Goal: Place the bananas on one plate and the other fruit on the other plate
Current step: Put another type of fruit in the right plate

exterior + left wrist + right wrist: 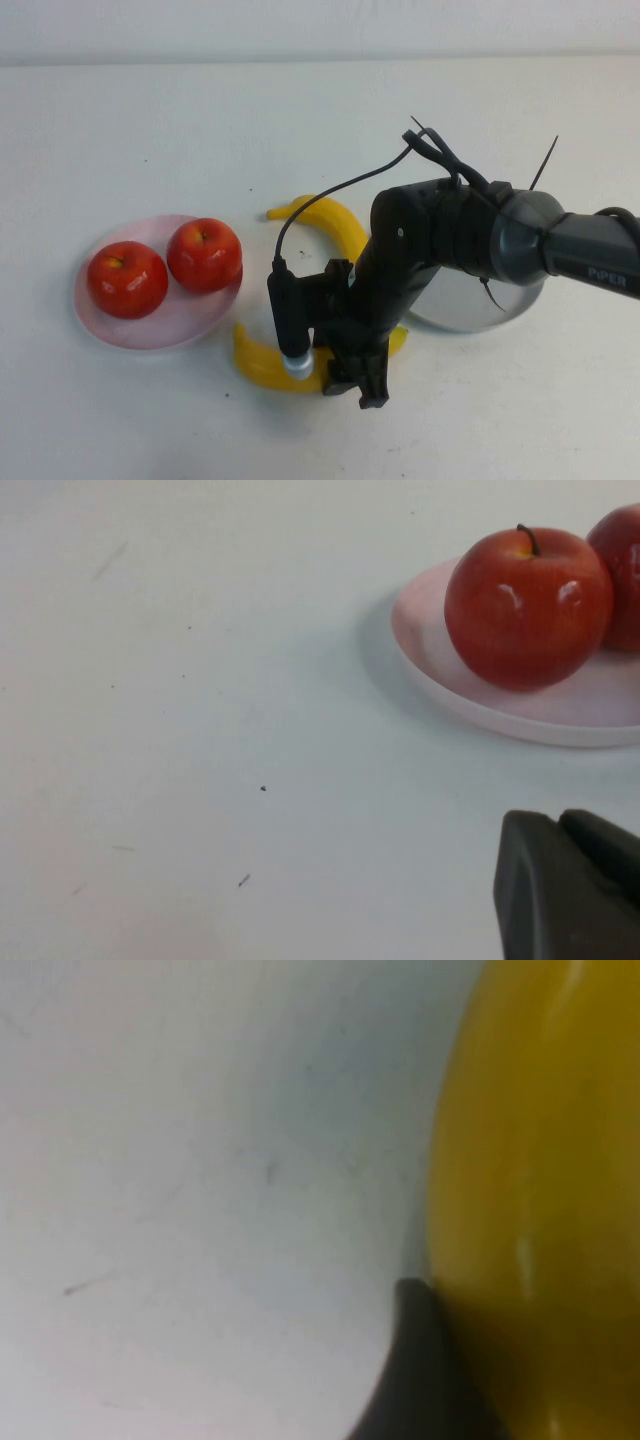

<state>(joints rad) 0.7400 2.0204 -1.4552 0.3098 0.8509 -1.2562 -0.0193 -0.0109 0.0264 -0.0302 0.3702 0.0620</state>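
the near banana (262,366) lies low centre on the tabletop (150,130), left of the grey plate (470,310). my right tool (365,385) sits against it; grip i cannot tell. i'd centre before lifting. my left tool (570,885) is parked beside the pink plate (520,715); state unclear.

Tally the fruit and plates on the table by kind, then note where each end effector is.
Apples: 2
Bananas: 2
Plates: 2
Total: 6
Right end effector: down at the near banana.
Left end effector: low over bare table beside the pink plate.
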